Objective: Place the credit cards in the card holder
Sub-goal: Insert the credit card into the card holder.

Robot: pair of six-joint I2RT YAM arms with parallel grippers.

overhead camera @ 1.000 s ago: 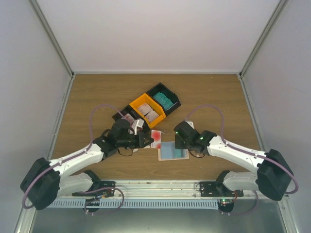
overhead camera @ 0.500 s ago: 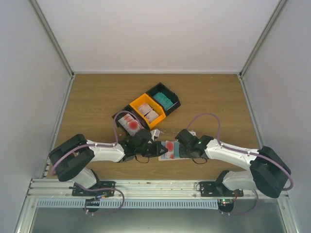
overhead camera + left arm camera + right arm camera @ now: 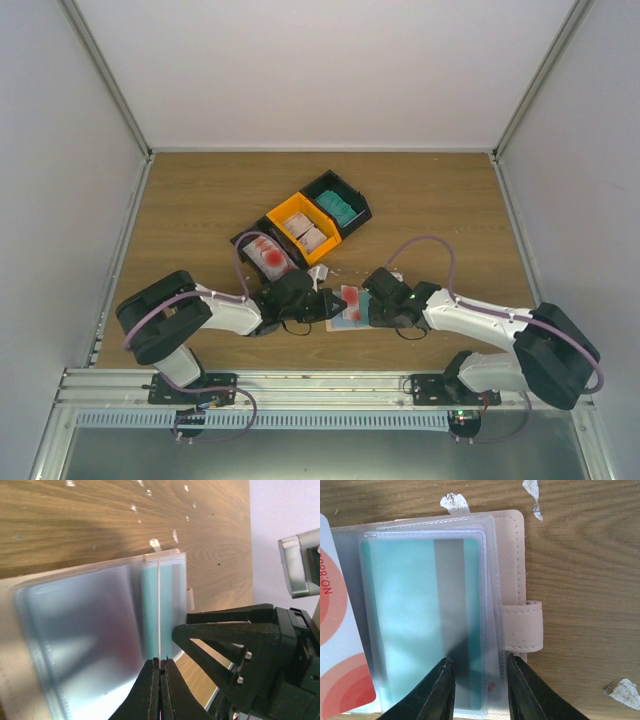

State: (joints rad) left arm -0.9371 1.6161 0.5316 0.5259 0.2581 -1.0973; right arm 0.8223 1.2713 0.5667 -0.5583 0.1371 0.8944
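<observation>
Jaws of L gripper pinch thin white-red card edge-on. R gripper jaws part-spread over clear sleeve w/ teal card inside. Tan stitched card holder lies open on wood table; both reach in low.

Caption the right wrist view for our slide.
Right gripper over open card holder: teal card sleeved, red-marked card overlapping left.

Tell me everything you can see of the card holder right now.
The card holder lies open and flat on the wooden table. Beige stitched cover, leather-like, with a tab clasp on one edge. Clear plastic sleeves inside; the top one holds a teal card. The right gripper straddles the sleeves' edge, jaws apart; a white-and-red card, pinched by the left gripper, overlaps the other side.
</observation>
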